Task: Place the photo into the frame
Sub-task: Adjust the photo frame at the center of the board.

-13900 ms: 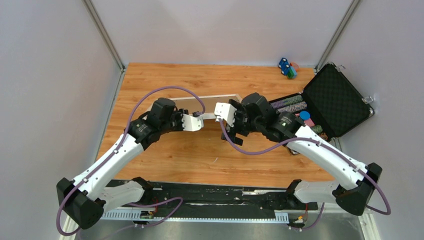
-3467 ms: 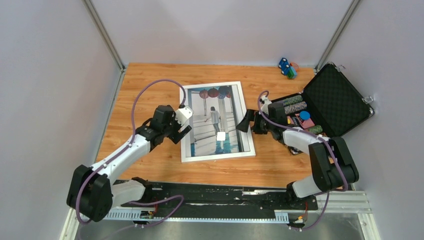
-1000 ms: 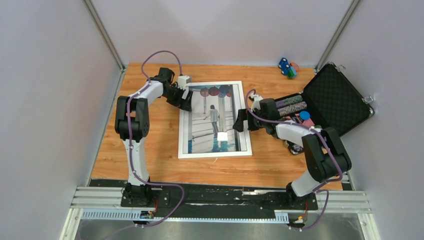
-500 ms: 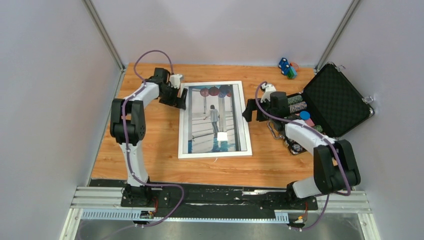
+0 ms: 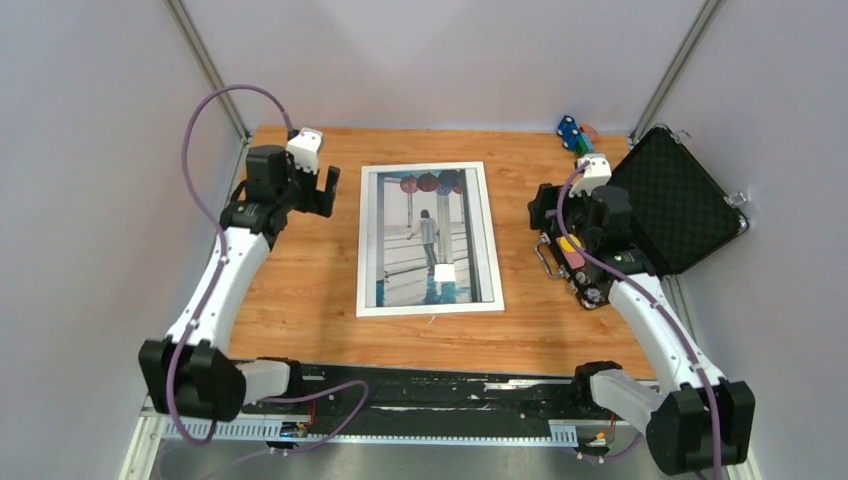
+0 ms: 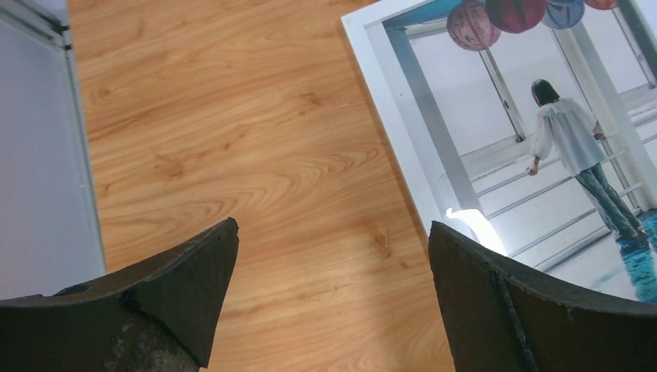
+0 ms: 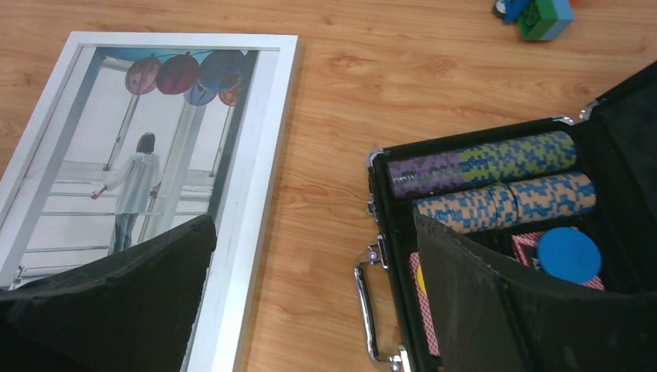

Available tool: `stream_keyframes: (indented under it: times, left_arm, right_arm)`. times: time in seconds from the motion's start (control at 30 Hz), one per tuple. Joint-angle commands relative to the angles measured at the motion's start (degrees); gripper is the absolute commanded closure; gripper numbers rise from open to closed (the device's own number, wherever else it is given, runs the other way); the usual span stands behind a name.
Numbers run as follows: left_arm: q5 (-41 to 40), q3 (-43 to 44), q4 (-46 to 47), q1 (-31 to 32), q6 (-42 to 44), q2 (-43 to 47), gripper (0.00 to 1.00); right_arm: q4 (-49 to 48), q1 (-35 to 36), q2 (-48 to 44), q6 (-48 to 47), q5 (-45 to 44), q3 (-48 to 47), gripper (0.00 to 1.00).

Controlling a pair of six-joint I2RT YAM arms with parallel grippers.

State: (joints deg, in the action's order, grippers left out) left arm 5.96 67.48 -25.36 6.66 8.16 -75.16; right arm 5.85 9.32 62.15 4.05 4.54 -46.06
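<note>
Photo [image 5: 428, 238] lies face up inside the frame [image 5: 366, 250], flat on the counter [image 5: 300, 290] at mid-width. White border shows on all four sides, with a bright glare patch low on the print. The frame's long edges run away from the arm bases and its near edge is slightly skewed.

Left claw [image 5: 318, 192] is released, jaws spread wide with nothing between them. It hangs over bare wood beside the frame's far-left corner, apart from the edge. In the left wrist view, the claw [image 6: 333, 229] has the frame border [image 6: 387, 124] just inside its right finger line.

Right claw [image 5: 545, 215] is also released and empty, over the gap between the frame's right edge and the open black case [image 5: 680, 200]. Right wrist view shows the same claw [image 7: 314, 221], wood strip below, case handle [image 7: 364, 310] near the frame but not touching.

Open wood: wide on the left, narrower on the right, strips at near and far edges. Chip rolls [image 7: 480, 163] lie in the case; toy blocks [image 5: 574, 135] are in the far-right corner.
</note>
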Motion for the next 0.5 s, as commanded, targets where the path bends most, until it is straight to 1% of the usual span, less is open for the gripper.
stream_keyframes:
  times: [0.0, 0.07, 0.2, 0.33, 0.47]
  left_arm:
    - [-3.5, -3.8, -1.4, -0.1, -1.5, 9.4, 0.00]
    - [-3.6, -4.8, -3.0, 0.0, -2.3, 13.5, 0.00]
    - [-3.1, -6.2, -5.4, -0.1, -2.6, 20.4, 0.00]
    - [-2.2, -6.6, -7.7, -0.1, -2.1, 24.3, 0.00]
    - [-1.2, -6.9, -10.4, 0.0, -2.7, 25.9, 0.00]
  right_arm:
    - [3.7, -0.3, -6.9, -2.5, -4.5, 1.9, 0.00]
    - [4.4, -0.3, -10.0, -2.9, -7.6, 3.0, 0.00]
    - [6.3, -0.3, -16.4, -3.2, -8.3, 4.7, 0.00]
    - [8.2, -0.3, -21.8, -2.9, -8.0, 5.4, 0.00]
    - [8.7, -0.3, -25.6, -2.6, -7.1, 6.4, 0.00]
